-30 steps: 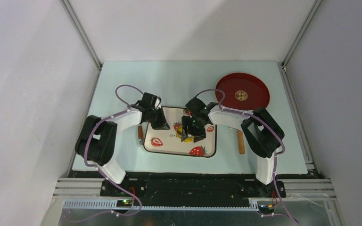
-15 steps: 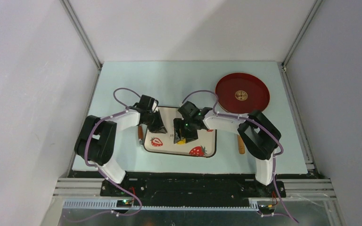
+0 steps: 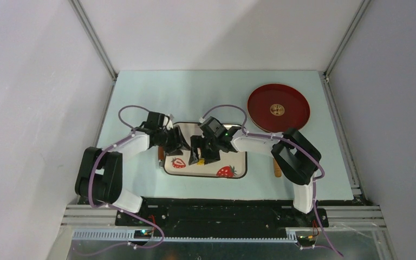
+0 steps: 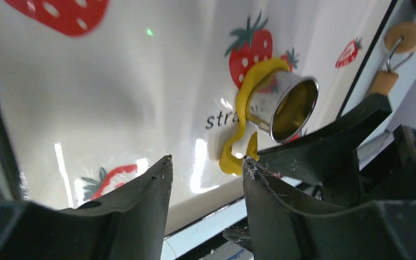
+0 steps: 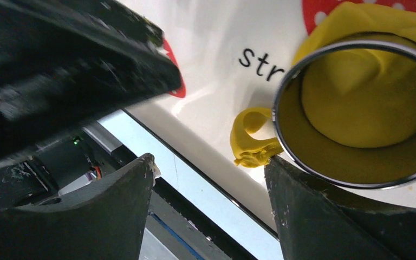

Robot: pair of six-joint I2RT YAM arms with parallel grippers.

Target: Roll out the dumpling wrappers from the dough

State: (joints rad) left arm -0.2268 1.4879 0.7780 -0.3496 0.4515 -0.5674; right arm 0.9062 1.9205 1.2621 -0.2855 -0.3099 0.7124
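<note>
Lying just beyond left end effector (image 4: 206,161): dough (image 4: 240,104).

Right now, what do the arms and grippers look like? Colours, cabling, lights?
The left arm and right arm match: white links, black joint housings, a purple cable looped along each. On the left gripper and right gripper, two black wedge fingers, scuffed tips. The right wrist shows a green light.

A pale blue-green table top (image 3: 211,92) spreads under the left claw (image 3: 182,144) and the right claw (image 3: 199,154). Plain grey-white walls (image 3: 216,32) rise beyond them and well out to either side, joined by aluminium corner rails (image 3: 95,40). Nearer than the claws runs a metal frame (image 3: 222,235). The light is soft and even.
</note>
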